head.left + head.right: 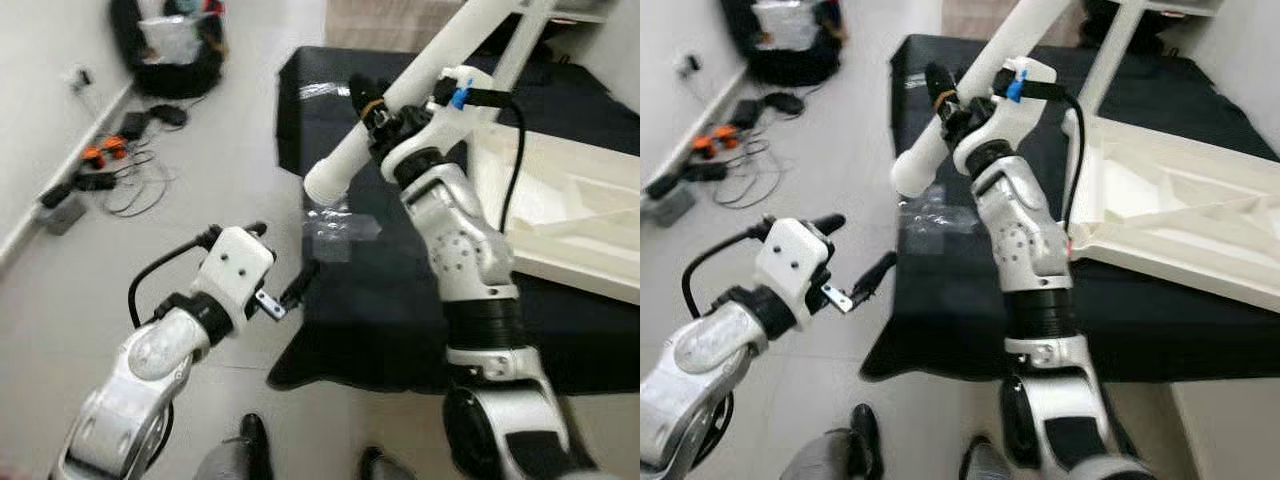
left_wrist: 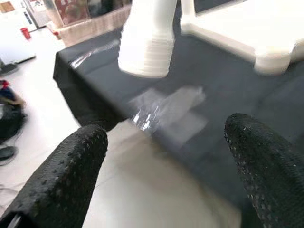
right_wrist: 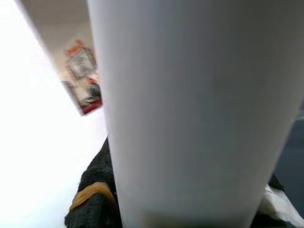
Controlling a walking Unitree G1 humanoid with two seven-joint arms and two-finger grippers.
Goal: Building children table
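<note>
The right pincer (image 1: pixel 372 108) is grasping a white table leg (image 1: pixel 400 100) over the black counter (image 1: pixel 1140 310), apparently carrying it towards the other pincer, while the left pincer (image 1: pixel 295 290) is hanging released near strips of clear tape.

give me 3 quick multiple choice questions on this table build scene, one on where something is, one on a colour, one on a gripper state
1. Where does the clear tape lie?
A. on the black cloth near its corner
B. on the white tabletop
C. on the floor by the cables

2. What colour is the cloth under the parts?
A. white
B. red
C. black

3. What is the right gripper doing?
A. hanging open over the floor
B. shut on the white table leg
C. holding the clear tape

Key:
1 A: the tape rests on the cloth below the end of the white table leg, apart from the upturned white tabletop.
2 C: the cloth is black against the pale floor.
3 B: its fingers clasp the leg, which runs close along the right wrist view; the left gripper is open near the cloth's edge, holding nothing.
</note>
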